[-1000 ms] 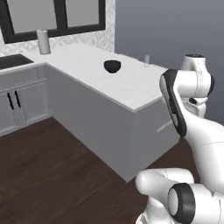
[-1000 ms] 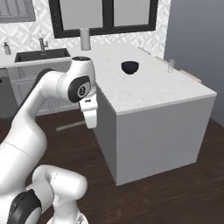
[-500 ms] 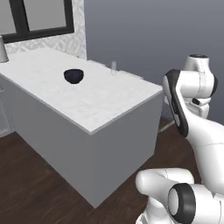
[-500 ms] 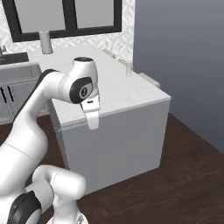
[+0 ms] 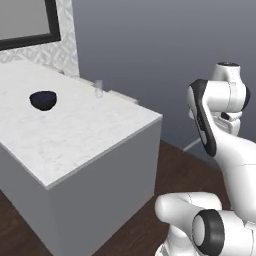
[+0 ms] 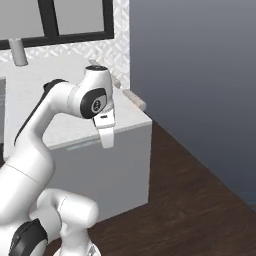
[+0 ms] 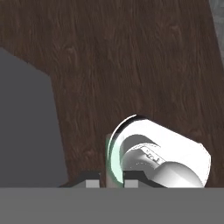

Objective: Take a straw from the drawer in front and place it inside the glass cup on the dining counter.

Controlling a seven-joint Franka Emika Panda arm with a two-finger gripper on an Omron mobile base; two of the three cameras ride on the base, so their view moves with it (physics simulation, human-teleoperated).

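Standing upright on white marble dining counter (image 5: 90, 135): small clear glass cup (image 5: 99, 89).

One bench (image 5: 75, 145) is showing here, and it is carrying one glass cup (image 5: 98, 88) and one dark blue bowl (image 5: 43, 99). One straw (image 5: 191, 145) is sticking out by the arm, one pale cylinder (image 6: 19, 52) is standing under the window, and one pincer (image 7: 105, 181) is showing two dark tips.

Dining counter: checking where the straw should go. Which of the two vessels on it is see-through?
The glass cup, a small clear straight-sided tumbler. The other vessel, the bowl, is dark blue, opaque and squat.
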